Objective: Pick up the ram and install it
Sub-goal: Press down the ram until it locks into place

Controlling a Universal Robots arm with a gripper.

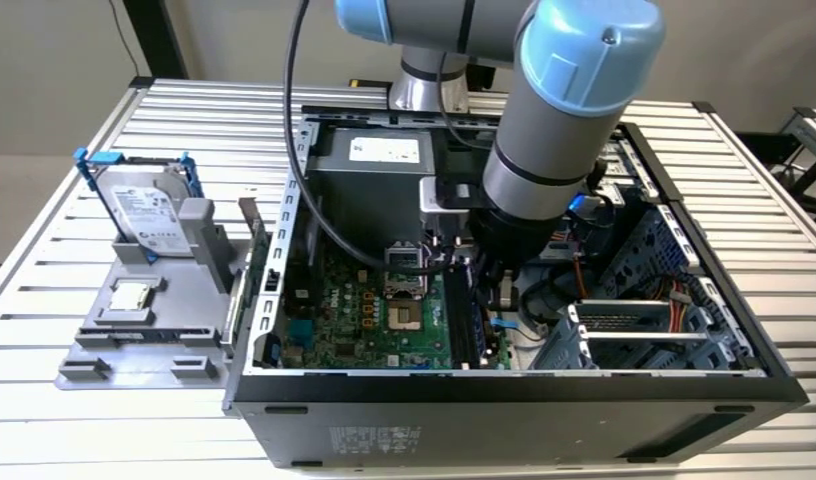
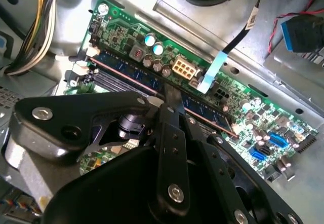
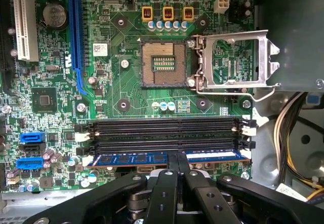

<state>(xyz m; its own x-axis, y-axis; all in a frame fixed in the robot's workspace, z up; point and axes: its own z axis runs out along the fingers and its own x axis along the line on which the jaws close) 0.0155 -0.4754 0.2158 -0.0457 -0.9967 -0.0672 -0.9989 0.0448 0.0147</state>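
The gripper (image 3: 177,159) reaches down inside the open computer case (image 1: 515,385), its black fingers (image 3: 171,165) clenched on the ram (image 3: 131,158). The ram, a long blue stick with small dark chips, lies along the memory slot nearest the claw, and the fingertips pinch it at about the middle of its length, so blue board runs out to either side of them. In the second wrist view the same grip shows from the other side: the ram (image 2: 126,71) stretches away from the gripper (image 2: 172,98) along the green motherboard (image 2: 243,102), with a white latch at its far end.

Just beyond the ram, on the side away from the claw, run three empty black memory slots (image 3: 167,133), parallel to it and close together. Farther out from the claw sits the open processor socket (image 3: 163,63), with its metal retention frame (image 3: 235,62) flipped up beside it. A long blue expansion slot (image 3: 77,36) and a white one (image 3: 23,21) stand at right angles to the memory slots, well off to one side of the fingers.

In the exterior view the arm (image 1: 568,130) drops steeply into the case, and outside it, on the exterior view's left, a hard drive (image 1: 148,210) in a blue frame stands in a grey holder (image 1: 141,330) on the slatted table (image 1: 61,250).
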